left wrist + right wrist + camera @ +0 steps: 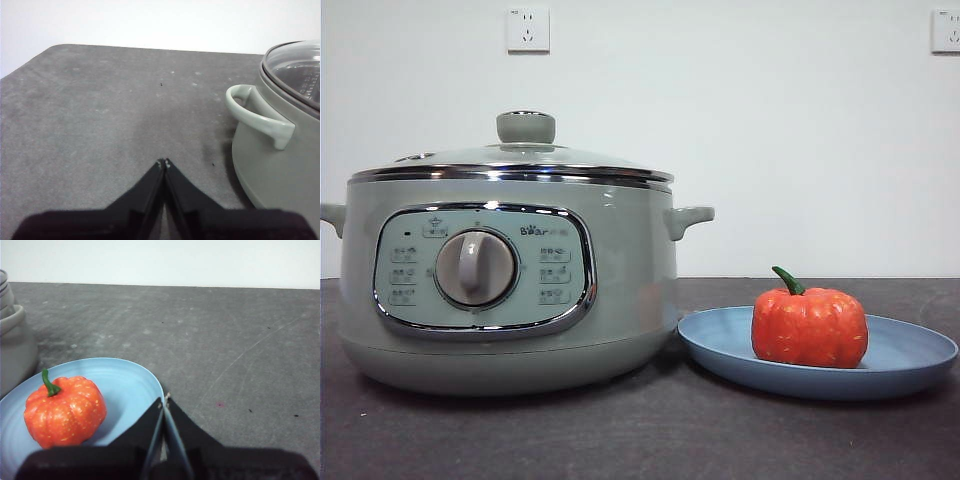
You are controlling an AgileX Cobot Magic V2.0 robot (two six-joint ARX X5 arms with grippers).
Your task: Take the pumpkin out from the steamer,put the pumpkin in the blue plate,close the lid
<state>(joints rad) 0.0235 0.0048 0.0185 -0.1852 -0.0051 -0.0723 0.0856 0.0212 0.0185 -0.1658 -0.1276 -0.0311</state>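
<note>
The sage-green steamer (510,285) stands at the left of the front view with the glass lid (515,160) resting on its rim. To its right, the orange-red pumpkin (809,325) sits upright in the blue plate (910,355). My left gripper (163,163) is shut and empty over bare table, beside the steamer's side handle (257,116). In the right wrist view the pumpkin (64,411) rests in the blue plate (127,385), and my right gripper (164,400) is shut and empty at the plate's edge. Neither gripper shows in the front view.
The dark grey table (640,440) stretches in front of the steamer and plate. Behind it is a white wall with two sockets (528,29).
</note>
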